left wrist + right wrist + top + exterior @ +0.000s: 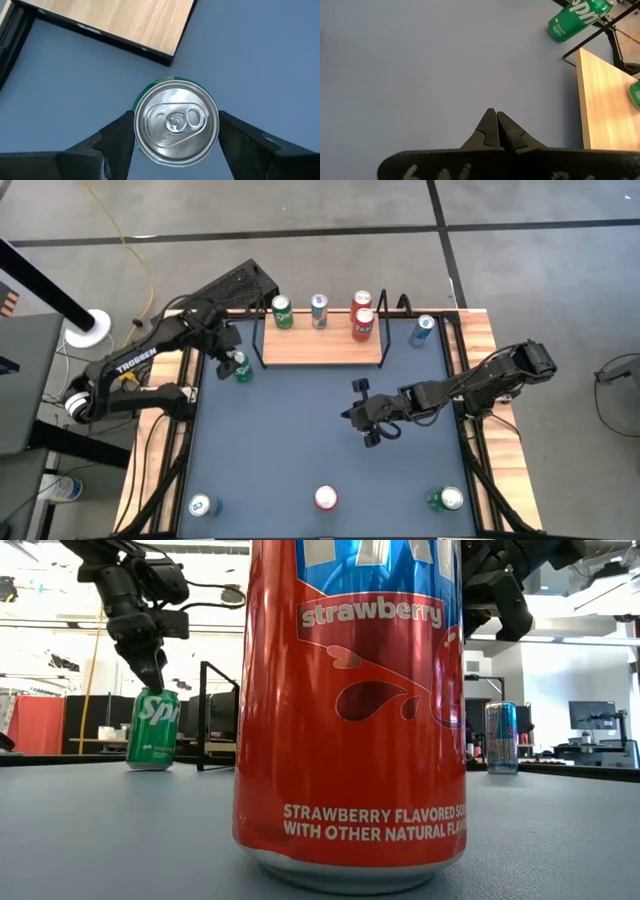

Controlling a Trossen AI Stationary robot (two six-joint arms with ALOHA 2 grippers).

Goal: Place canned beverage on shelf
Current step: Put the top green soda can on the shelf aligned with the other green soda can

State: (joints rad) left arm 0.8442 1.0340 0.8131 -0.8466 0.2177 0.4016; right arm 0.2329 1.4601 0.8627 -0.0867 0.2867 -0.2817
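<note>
A green can (pixel 242 370) is on the dark table top just off the left end of the shelf (pixel 320 348), a light-wood board with black wire end frames. My left gripper (pixel 233 358) is shut on this can; the left wrist view shows the can's silver top (pixel 176 122) between the fingers. Several cans stand on the shelf: a green one (pixel 282 312), a blue-and-silver one (pixel 319 310) and two red ones (pixel 363 325). My right gripper (pixel 372 430) hangs shut over the middle of the table, touching nothing. My left gripper pinches the green can's side wall just under the top rim (pixel 136 131) between its two fingers (pixel 117 142), one on each side. The fingers come from above, slanting down. The can is upright below them (pixel 152 730). Its bottom rests on the table.
A blue can (pixel 424 330) stands on the table right of the shelf. Three more cans stand along the near edge: blue (pixel 203 505), red (pixel 326 498) and green (pixel 448 499). The red one fills the low view (pixel 350 710). Bare table lies between them and the shelf.
</note>
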